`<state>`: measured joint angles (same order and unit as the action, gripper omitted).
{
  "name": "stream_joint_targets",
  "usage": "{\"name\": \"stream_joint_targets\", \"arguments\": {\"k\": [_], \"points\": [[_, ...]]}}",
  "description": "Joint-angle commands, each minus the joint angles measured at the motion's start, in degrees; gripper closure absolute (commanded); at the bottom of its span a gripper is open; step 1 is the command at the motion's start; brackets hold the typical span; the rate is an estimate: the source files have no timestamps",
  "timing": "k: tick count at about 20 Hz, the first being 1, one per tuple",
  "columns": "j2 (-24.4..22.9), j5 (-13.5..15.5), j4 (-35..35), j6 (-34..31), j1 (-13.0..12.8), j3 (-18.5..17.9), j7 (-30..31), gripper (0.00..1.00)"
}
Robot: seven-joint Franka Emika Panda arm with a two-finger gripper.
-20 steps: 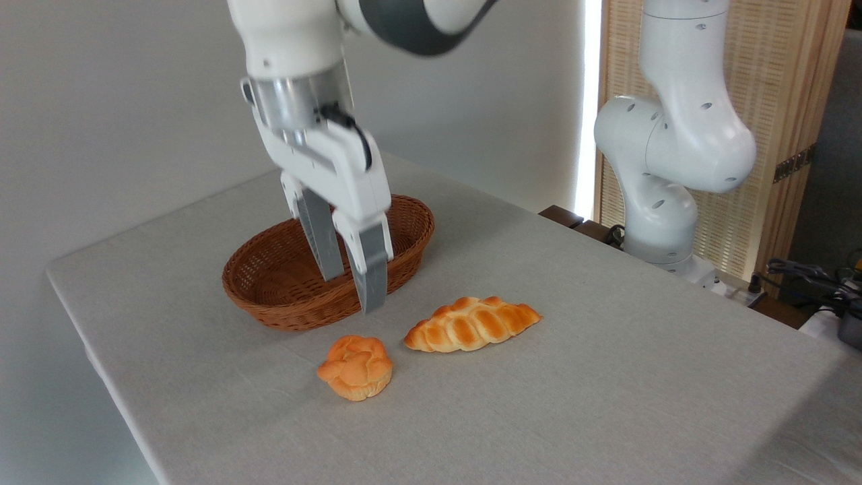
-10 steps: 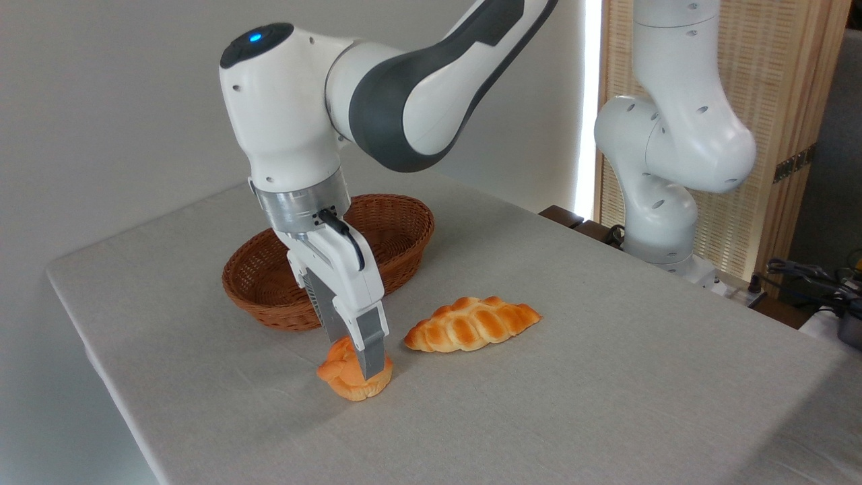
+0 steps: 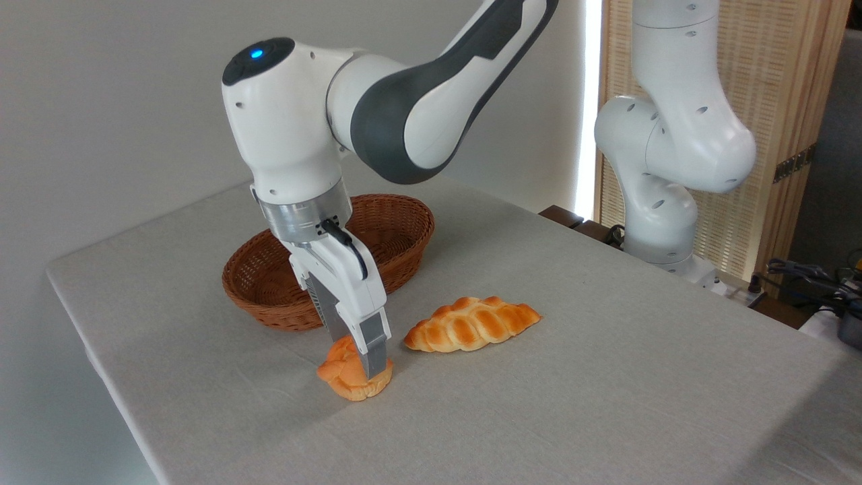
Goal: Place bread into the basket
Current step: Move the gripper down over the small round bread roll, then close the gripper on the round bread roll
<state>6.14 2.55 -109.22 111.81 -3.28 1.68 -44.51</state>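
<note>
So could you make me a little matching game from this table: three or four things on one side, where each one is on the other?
Things:
1. round bun
2. braided loaf
3. basket
4. gripper

Places:
A. lying alone, right of the bun
B. at the back, nothing visible inside
C. down around the bun
D. front of the table, between the fingers

Pairs: 1-D, 2-A, 3-B, 4-C

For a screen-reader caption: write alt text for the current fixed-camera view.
A white robot arm's end effector is open around a small round bun resting on a grey table. An empty oval wicker basket sits just behind it, and a longer braided loaf lies to the right.
</note>
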Motion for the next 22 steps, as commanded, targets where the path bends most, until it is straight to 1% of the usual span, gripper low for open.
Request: {"name": "stream_joint_targets", "arguments": {"k": [1,3,4,5,6,8,10,11,20,21,22], "points": [[0.98,1.49,-0.38,1.13,0.03,0.43,0.04,0.00],[1.42,1.41,-0.38,1.22,0.03,0.43,0.04,0.00],[1.60,1.41,-0.38,1.22,0.03,0.43,0.04,0.10],[1.77,1.41,-0.38,1.92,0.03,0.43,0.04,0.23],[1.95,1.23,-0.47,2.53,-0.06,0.43,-0.22,0.33],[2.13,1.14,-0.47,2.80,0.03,0.43,-0.40,0.59],[2.30,0.79,-0.47,2.80,0.03,0.43,-0.57,0.77],[2.30,0.70,-0.47,2.80,0.03,0.43,-0.57,0.80],[2.30,0.70,-0.21,2.37,0.03,0.43,-1.19,0.80],[2.21,0.70,0.23,2.19,0.03,0.43,-1.71,0.83],[1.95,0.79,0.84,1.93,0.03,0.43,-1.80,0.83]]}}
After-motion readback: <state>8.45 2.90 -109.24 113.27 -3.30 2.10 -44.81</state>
